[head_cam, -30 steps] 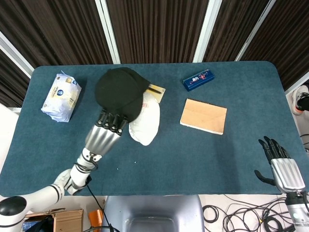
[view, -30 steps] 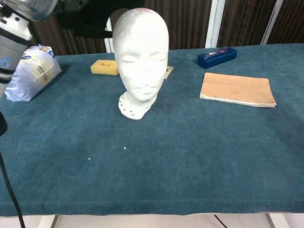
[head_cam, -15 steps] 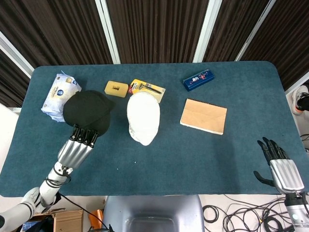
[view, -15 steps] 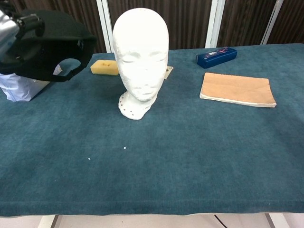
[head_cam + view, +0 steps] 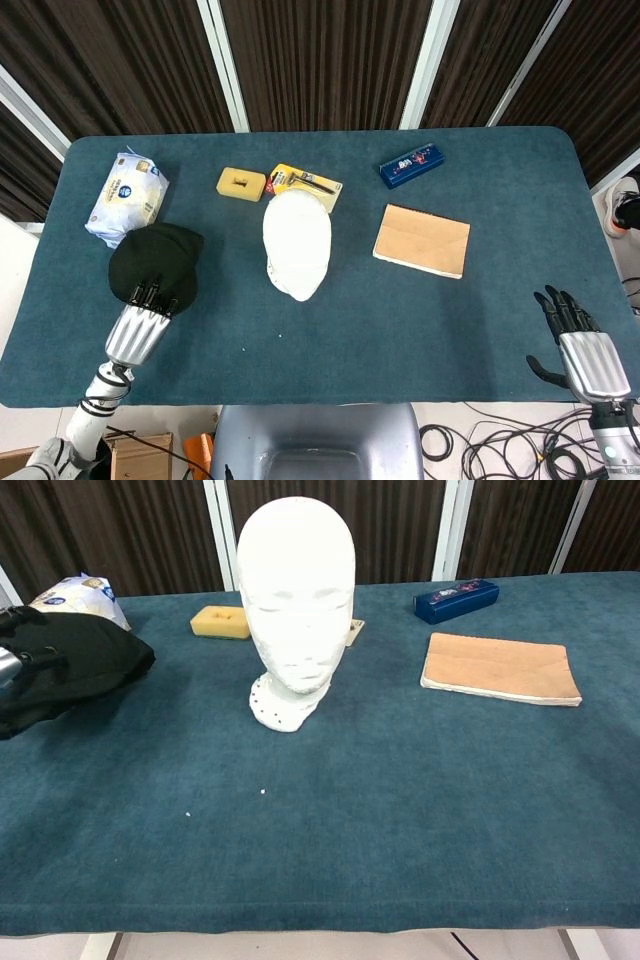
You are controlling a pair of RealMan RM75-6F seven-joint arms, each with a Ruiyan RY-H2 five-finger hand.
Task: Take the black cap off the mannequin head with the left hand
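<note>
The head view looks straight down from high above the whole tabletop (image 5: pixel 400 320). The chest view sits low at the near edge, facing the far edge. Both share the mannequin head (image 5: pixel 297 243) (image 5: pixel 296 600).

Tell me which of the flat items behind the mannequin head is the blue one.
The blue box, lying farthest right behind the mannequin head; the sponge block and the packaged tool are both yellow.

Layout around the mannequin head (image 5: pixel 296 243)

Cap (image 5: pixel 155 263) is left of it in the left hand, above the bench (image 5: pixel 400 320); sponge (image 5: pixel 241 183) and packet (image 5: pixel 126 198) behind-left; board (image 5: pixel 422 240) right, box (image 5: pixel 411 165) behind-right.
</note>
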